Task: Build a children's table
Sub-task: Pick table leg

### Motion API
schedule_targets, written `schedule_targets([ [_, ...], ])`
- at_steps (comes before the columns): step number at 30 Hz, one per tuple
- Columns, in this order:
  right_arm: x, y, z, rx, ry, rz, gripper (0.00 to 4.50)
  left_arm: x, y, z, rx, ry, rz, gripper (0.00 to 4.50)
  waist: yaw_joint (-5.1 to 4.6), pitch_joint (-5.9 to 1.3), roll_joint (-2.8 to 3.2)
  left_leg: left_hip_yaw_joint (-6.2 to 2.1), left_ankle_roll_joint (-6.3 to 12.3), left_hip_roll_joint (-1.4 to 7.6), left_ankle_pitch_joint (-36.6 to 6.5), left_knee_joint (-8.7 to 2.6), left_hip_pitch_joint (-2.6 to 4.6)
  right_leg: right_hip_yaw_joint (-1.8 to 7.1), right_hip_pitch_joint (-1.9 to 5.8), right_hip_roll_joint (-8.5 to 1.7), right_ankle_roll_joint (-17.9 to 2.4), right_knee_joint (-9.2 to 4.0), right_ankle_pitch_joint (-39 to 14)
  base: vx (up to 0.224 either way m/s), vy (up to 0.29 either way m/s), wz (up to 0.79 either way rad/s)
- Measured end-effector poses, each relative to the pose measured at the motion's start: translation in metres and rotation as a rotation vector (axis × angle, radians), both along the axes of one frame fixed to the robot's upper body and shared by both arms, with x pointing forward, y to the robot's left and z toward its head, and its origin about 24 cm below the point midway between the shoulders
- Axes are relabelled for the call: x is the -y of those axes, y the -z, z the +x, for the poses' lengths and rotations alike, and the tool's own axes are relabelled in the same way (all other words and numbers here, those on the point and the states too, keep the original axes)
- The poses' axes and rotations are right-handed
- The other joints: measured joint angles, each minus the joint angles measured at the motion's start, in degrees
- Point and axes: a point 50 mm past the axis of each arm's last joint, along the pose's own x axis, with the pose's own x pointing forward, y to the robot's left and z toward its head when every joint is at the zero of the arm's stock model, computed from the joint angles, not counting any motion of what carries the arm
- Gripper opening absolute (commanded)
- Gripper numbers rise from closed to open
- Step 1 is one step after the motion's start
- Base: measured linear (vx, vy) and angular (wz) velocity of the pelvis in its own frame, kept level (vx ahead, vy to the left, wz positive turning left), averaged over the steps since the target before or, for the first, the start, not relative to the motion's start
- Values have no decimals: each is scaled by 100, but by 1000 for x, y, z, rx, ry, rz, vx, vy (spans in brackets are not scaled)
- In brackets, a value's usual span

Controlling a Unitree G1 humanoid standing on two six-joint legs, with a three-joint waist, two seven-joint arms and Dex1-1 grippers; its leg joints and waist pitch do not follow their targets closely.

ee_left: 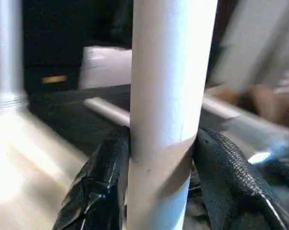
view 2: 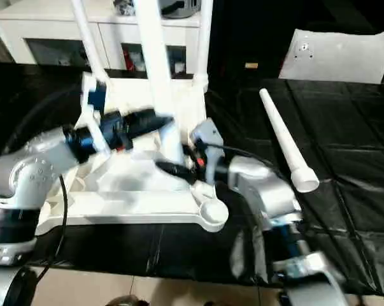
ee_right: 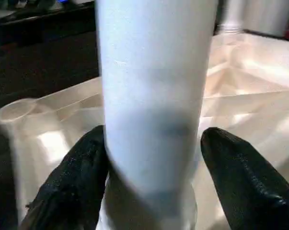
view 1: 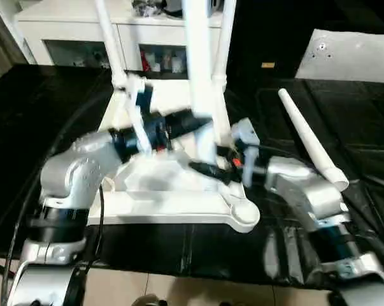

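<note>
**Third leg steadied, fourth waiting**

The tabletop (view 1: 172, 207) lies underside up at centre frame on the worktop (view 1: 26, 127). The left hand (ee_left: 158, 158) pinches the upright leg (view 1: 198, 70), likely to keep it plumb above the tabletop; the right hand (ee_right: 154, 158) brackets its base, fingers spread. At right, a spare leg (view 2: 284, 140) lies diagonally, wide end nearest.

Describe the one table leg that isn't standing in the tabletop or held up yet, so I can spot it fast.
On the black work table, look to the robot's right of the upturned white tabletop. The loose leg lies flat on the black cover, wide open end nearest the robot. Two other legs stand upright from the tabletop and the third is held in the grippers; this one alone lies down.
</note>
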Motion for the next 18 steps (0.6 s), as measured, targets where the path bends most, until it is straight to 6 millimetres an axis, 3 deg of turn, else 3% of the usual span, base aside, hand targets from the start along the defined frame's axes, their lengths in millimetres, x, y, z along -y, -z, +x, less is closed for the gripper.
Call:
schedule_targets([
  [3,-8,-6,5,23,74,13,316,1,2,3,9,-86,67,182,0,0,0,0,-1,0,1,0,1,0,0,0,0,1,0,0,0,0],
  [7,-24,0,7,12,159,23,316,15,0,2,28,-141,82,182,18,0,-1,0,-2,0,1,0,1,1,2,-1,0,0,0,0,0,0],
  [18,-35,4,17,-18,298,28,215,27,-8,5,60,-217,102,182,-4,0,0,0,-8,1,4,1,3,1,0,0,-3,5,2,0,0,0],
])
